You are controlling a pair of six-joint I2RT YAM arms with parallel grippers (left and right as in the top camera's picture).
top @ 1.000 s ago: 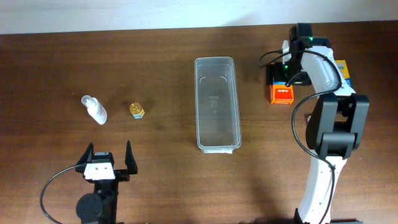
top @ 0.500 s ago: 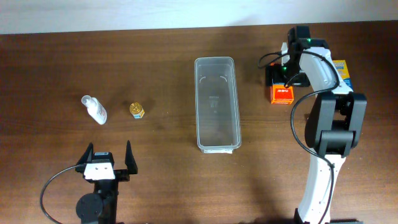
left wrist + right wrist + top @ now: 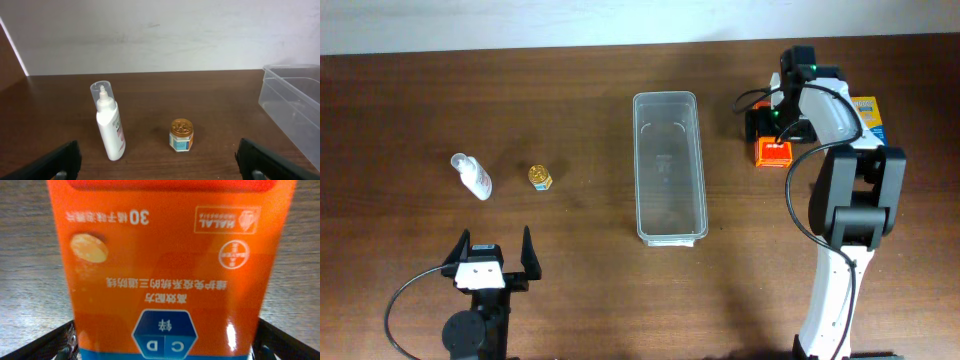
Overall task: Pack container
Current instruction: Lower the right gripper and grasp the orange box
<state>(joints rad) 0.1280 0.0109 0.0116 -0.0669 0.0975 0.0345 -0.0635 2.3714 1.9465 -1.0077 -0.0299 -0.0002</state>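
The clear plastic container (image 3: 639, 170) lies lengthwise at mid-table and holds nothing; its corner shows at the right of the left wrist view (image 3: 295, 100). An orange box (image 3: 773, 153) lies on the table to its right and fills the right wrist view (image 3: 165, 255). My right gripper (image 3: 772, 138) is down over the box's middle, open, with one finger on each side (image 3: 166, 347). My left gripper (image 3: 495, 247) is open and empty near the front left (image 3: 160, 172).
A white bottle with a clear cap (image 3: 472, 176) (image 3: 110, 125) and a small gold-lidded jar (image 3: 540, 177) (image 3: 181, 135) sit on the left side of the table. A yellow and blue box (image 3: 871, 115) lies at the far right, partly under the right arm.
My right gripper has moved a little lower over the orange box, covering more of it. The left arm has not moved.
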